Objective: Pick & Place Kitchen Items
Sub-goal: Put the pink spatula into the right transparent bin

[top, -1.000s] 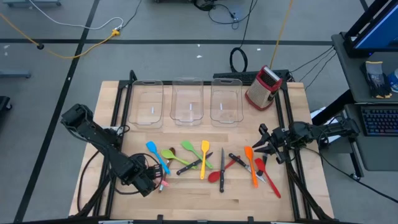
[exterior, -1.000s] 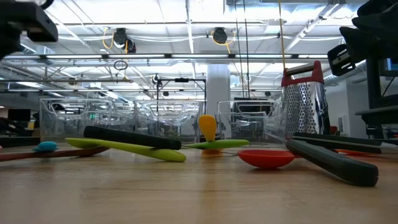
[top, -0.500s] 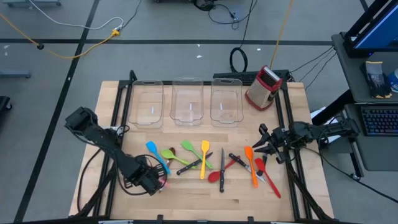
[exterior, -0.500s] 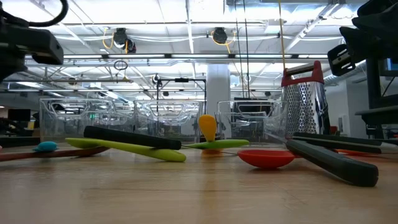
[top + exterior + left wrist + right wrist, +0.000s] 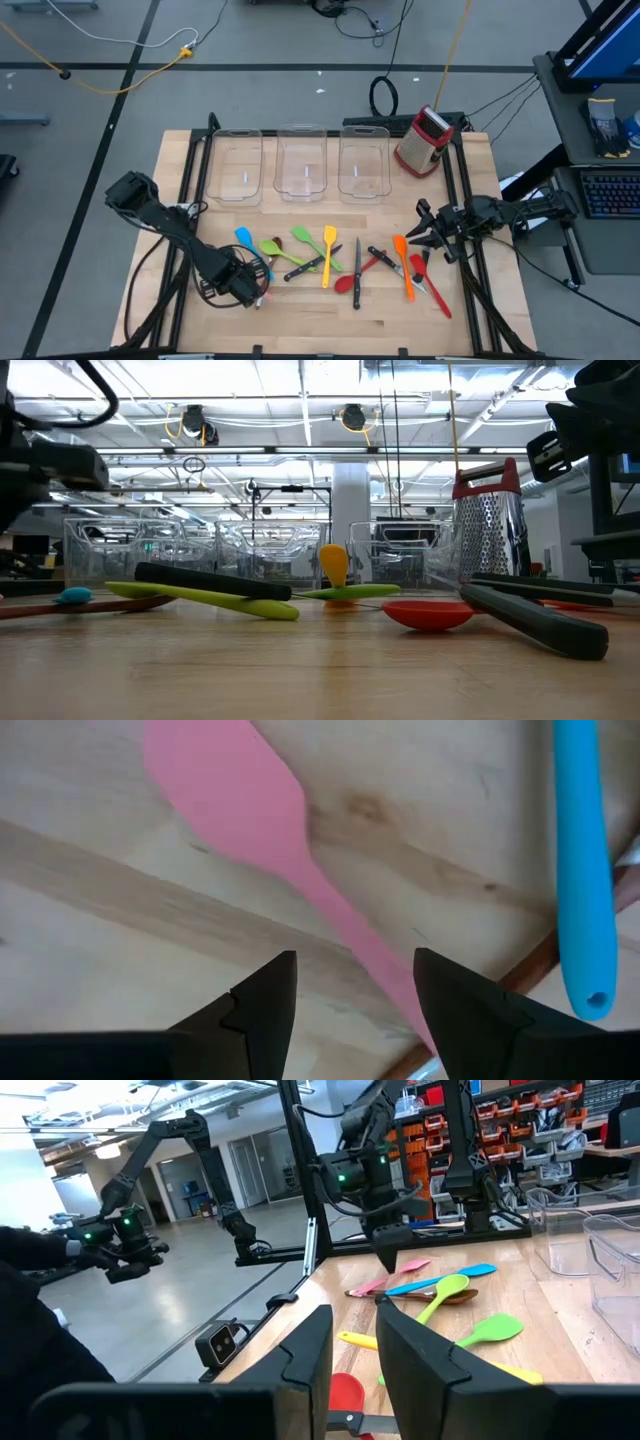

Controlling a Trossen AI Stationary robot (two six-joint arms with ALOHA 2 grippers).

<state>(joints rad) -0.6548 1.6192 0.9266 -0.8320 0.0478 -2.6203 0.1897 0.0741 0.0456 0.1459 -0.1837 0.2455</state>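
The left pincer [image 5: 352,1005] hangs spread apart over the pink spatula [image 5: 240,815] at the table's [image 5: 300,320] seven o'clock, gripping nothing. The right pincer [image 5: 422,238] waits at three o'clock, slightly parted and empty, beside the orange spatula [image 5: 403,265].

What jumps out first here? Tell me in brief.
A bright scatter of utensils lies across the table's near half, behind it three clear bins and a red grater. The left gripper hangs open just above the pink spatula, its handle between the fingers. The right gripper waits at the right edge.
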